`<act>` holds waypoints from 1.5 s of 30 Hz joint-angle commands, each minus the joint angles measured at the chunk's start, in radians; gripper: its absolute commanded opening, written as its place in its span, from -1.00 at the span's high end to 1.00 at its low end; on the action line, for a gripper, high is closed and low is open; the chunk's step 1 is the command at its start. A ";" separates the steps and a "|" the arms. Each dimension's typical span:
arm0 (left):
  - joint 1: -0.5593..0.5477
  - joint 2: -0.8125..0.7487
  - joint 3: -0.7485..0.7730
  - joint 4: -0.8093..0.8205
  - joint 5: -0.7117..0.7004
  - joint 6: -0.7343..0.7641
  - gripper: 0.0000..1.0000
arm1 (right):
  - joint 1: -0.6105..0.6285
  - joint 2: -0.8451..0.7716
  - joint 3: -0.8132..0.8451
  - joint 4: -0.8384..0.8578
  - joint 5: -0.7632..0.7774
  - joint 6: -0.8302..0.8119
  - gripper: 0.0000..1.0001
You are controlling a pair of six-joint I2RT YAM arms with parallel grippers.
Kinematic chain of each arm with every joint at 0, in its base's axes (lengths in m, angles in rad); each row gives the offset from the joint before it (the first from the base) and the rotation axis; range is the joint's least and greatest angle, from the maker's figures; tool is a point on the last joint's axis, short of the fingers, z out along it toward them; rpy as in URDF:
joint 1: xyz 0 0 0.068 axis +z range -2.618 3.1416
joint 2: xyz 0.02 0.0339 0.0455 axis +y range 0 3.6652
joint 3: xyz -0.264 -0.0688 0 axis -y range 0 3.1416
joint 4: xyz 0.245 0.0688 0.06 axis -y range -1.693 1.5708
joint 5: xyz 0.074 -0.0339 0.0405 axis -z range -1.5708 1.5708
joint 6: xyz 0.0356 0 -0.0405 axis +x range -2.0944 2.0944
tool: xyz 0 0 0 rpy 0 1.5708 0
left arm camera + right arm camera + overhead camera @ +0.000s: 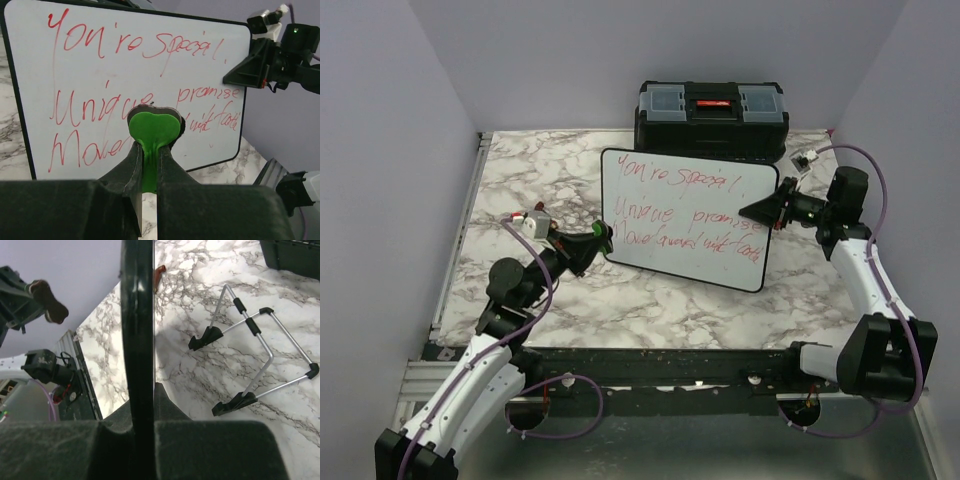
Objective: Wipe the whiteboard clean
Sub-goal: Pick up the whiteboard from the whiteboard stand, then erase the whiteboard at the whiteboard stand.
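Note:
The whiteboard (685, 215) is a white board in a thin black frame with three lines of red handwriting (125, 65). It is tilted up over the marble table. My right gripper (772, 210) is shut on its right edge, and the right wrist view shows the black frame (137, 315) edge-on between the jaws. My left gripper (592, 240) is at the board's lower left, shut on a green heart-shaped eraser (154, 126). The eraser is in front of the bottom line of writing; I cannot tell whether it touches the board.
A black toolbox (712, 118) with a red latch stands at the back of the marble table (520, 180). A wire stand with black feet (248, 325) lies on the table behind the board. A small reddish object (159, 276) lies further off.

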 commanded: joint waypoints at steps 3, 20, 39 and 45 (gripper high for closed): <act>0.021 0.090 0.006 0.098 -0.117 -0.071 1.00 | 0.006 -0.053 -0.019 -0.182 0.005 -0.315 0.99; 0.059 0.545 0.249 0.255 -0.333 0.005 1.00 | 0.006 -0.025 -0.006 -0.243 -0.006 -0.403 0.99; 0.010 0.833 0.413 0.392 -0.334 0.134 1.00 | 0.005 -0.041 -0.007 -0.283 -0.029 -0.457 0.99; 0.005 0.831 0.423 0.308 -0.320 0.147 1.00 | 0.006 -0.032 -0.007 -0.288 -0.033 -0.462 0.99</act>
